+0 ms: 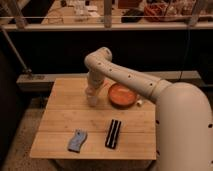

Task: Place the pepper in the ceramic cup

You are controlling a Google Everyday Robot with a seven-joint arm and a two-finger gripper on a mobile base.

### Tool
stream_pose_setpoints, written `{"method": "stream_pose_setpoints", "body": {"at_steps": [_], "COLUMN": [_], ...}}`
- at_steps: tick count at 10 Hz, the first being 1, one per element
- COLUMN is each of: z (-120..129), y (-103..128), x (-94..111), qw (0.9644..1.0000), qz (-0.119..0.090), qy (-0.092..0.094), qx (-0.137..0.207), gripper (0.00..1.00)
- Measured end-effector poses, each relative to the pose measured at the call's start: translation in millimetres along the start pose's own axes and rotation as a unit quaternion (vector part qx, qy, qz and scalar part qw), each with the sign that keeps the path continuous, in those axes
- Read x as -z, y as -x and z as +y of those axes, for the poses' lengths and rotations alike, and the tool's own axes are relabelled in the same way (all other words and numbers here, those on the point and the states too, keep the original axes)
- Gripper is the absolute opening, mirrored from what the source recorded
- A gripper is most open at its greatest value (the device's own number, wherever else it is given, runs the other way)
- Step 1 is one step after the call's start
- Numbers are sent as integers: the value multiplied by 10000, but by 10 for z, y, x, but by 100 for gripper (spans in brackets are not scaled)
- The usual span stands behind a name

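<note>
My white arm reaches from the right over the wooden table (pixel 60 117) and bends down at its back middle. The gripper (pixel 92 96) hangs well above the tabletop, just left of an orange bowl (pixel 122 95). A pale shape sits right at the gripper's tip; I cannot tell whether it is the ceramic cup or part of the gripper. No pepper shows in this view; it may be hidden by the gripper.
A black rectangular object (pixel 113 133) lies at the front middle of the table. A blue-grey object (pixel 77 140) lies at the front left. A small white item (pixel 140 102) sits right of the bowl. A dark counter and railing run behind the table.
</note>
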Motion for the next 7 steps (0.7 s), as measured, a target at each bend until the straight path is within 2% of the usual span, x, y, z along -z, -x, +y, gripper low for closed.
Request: {"method": "stream_pose_setpoints", "body": {"at_steps": [2, 5, 7], "z": [1, 7, 8], "y": [-1, 3, 7], "x": [1, -3, -1], "qw": [10000, 9999, 9999], "qz": [-4, -18, -31], "qy": [-1, -1, -7], "qx": [-7, -133, -155], "gripper": [39, 50, 50]}}
